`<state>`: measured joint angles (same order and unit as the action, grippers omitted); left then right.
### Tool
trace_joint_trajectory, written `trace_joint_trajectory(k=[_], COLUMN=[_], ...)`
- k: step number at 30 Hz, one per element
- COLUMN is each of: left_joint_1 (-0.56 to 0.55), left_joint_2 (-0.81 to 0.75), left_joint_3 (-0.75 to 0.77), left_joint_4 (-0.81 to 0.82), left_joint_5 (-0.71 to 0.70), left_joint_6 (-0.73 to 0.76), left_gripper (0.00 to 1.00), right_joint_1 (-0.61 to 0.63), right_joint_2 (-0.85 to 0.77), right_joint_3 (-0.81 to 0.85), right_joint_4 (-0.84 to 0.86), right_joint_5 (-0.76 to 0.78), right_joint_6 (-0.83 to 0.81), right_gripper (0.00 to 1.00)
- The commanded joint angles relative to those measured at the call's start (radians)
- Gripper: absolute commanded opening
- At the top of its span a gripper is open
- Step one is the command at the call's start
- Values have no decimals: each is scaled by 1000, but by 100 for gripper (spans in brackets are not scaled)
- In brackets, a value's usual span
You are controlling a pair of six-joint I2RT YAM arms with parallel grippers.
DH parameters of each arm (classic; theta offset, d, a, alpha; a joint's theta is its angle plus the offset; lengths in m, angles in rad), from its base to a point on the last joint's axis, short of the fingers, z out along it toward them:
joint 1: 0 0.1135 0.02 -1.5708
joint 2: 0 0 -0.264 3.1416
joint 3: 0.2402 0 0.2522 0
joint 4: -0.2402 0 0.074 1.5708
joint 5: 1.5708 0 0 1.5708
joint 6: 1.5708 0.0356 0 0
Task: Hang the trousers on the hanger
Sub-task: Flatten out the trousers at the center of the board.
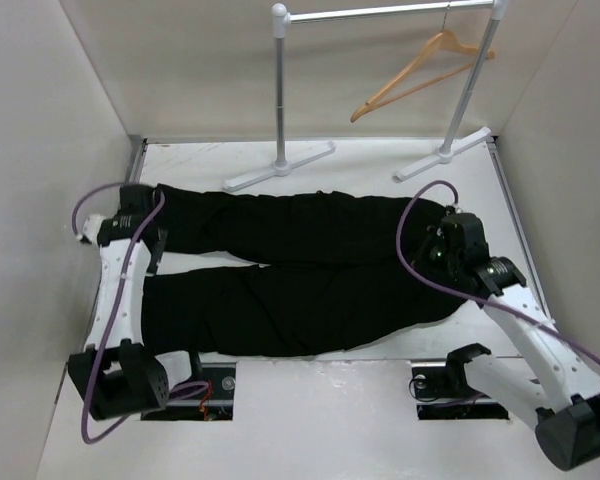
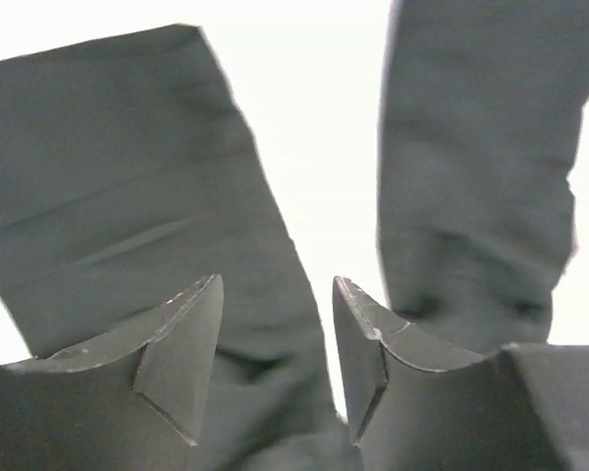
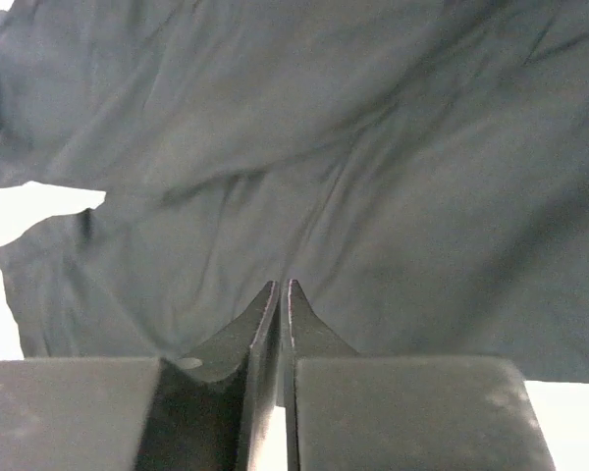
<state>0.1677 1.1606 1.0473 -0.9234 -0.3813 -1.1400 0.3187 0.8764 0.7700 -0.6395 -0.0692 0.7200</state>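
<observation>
Lying left-to-right across the bench (image 1: 380,165), the trousers (image 1: 280,275) put cuffs under the left end effector (image 2: 276,285), jaws apart, and waist at the right end effector (image 3: 280,285), jaws closed; the hanger (image 1: 441,42) is nearer the right.

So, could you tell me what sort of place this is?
Probably a robotics test cell: white walls box in the table, two arms mounted at its edge, a clothes rail with one hanger.
</observation>
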Motion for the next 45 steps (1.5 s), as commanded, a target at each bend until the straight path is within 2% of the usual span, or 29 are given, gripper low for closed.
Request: trace_joint_trajectory(k=[1,3,5,13,16,20,27,30,32,34,36,39,45], left_joint_1=[-55,-91,-113,-158,-144,-116,-110,-107,-102,-99,-95,-89,-72], left_joint_2=[135,264,399,847,976,1129,1223,1240,1248,1246,1226,1165,1087], left_joint_3=[106,173,265,728,868,1014,1017,1008,1007,1007,1005,991,991], left_joint_4=[102,222,283,350,331,223,173,178,189,207,233,303,370], left_joint_5=[-22,37,80,102,123,130,108,96,107,119,134,140,134], left_joint_6=[67,114,161,430,465,493,494,493,494,493,488,484,453], left_gripper=[46,46,46,55,57,57,55,40,24,11,5,1,0], right_joint_1=[-66,-135,-193,-430,-464,-473,-468,-467,-467,-467,-473,-496,-533], right_joint_2=[97,185,281,708,843,952,1088,1141,1167,1182,1178,1132,1078], right_joint_3=[81,119,164,445,560,643,710,758,782,799,808,810,860], right_joint_4=[107,145,191,242,193,117,87,61,47,44,44,75,115], right_joint_5=[34,58,87,175,219,278,256,241,220,195,190,200,184], right_joint_6=[-28,-28,-27,-25,-46,-79,-76,-70,-65,-62,-48,-24,18], right_gripper=[9,12,26,56,60,64,66,58,49,25,7,2,1])
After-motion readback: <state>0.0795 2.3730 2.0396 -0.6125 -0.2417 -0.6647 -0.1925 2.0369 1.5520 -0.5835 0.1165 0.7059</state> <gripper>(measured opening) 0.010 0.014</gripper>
